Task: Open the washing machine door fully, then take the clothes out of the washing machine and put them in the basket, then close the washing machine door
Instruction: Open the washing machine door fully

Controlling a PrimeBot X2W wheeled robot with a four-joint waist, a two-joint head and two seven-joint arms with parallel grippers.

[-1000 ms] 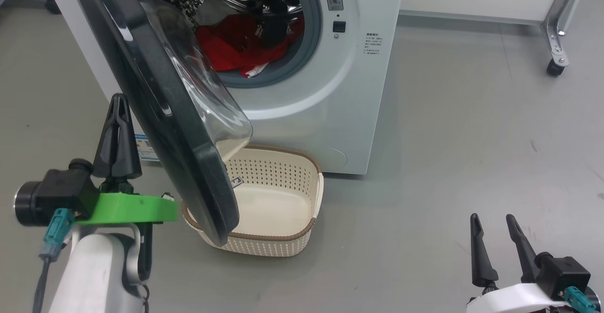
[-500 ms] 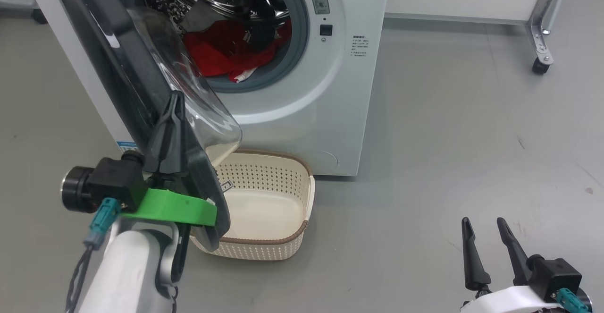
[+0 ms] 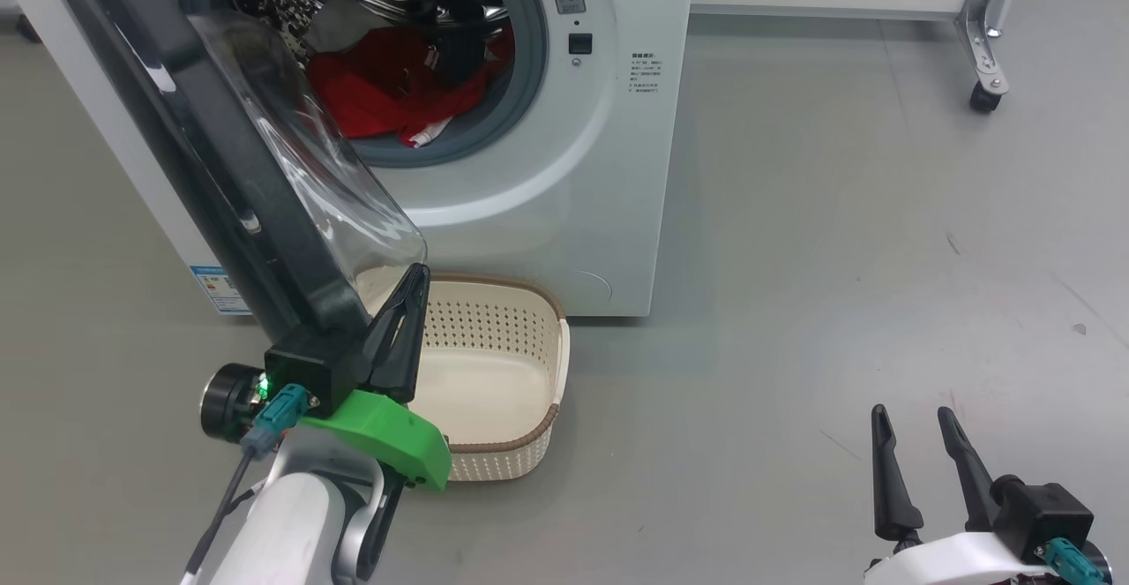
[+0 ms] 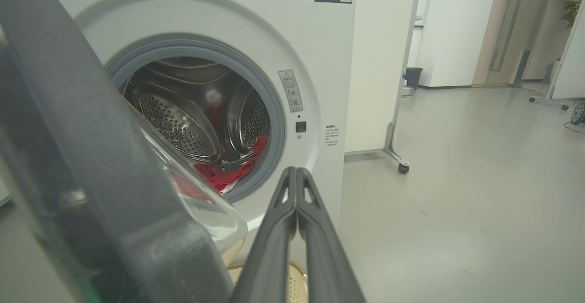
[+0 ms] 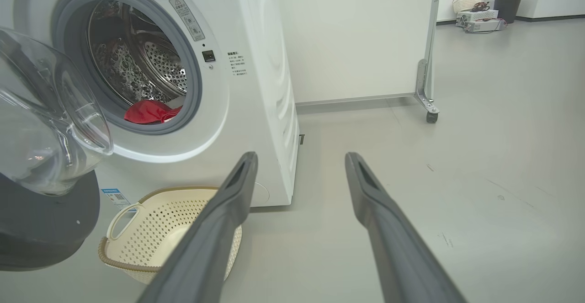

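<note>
**Left gripper (image 3: 418, 274) crosses from outer face to inner side of door (image 3: 220, 197); laundry waits in drum**

Within a second the left gripper passes round the door's lower edge, and the head camera shifts too. The door stands swung out from the washing machine (image 3: 600, 170) but angled across its front, so by the look of it the first step, opening it fully, is not finished. Red clothes (image 3: 379, 95) lie heaped low in the drum, one fold spilling onto the grey gasket; none has been taken out. The basket (image 3: 494, 325) sits bare on the floor against the machine's front, partly under the door's lower edge. The left gripper, fingers pressed together with nothing between them, points level toward the machine beside the door's glass bowl, above the basket's near corner; whether it touches the door cannot be told. The right gripper (image 3: 910, 411) waits well apart at the lower right, fingers spread wide, holding nothing. Emptying the drum, filling the basket and closing the door all remain.
</note>
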